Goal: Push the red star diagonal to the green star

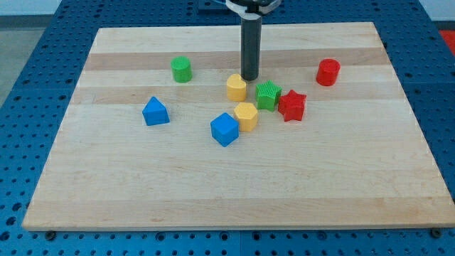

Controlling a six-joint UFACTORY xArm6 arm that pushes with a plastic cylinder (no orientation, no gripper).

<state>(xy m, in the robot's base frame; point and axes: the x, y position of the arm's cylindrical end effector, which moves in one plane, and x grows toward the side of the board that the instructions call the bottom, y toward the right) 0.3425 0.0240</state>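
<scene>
The red star [291, 105] sat touching the green star [268, 95] on its right, slightly lower, no clear long axis. My tip [249, 77] stood just above-left; this tool had nothing to clench.

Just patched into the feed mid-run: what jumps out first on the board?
A tight cluster at board centre: the red star touching the green star on its right, with a yellow block left of them. My tip stands just above the yellow block and green star, touching neither.
</scene>
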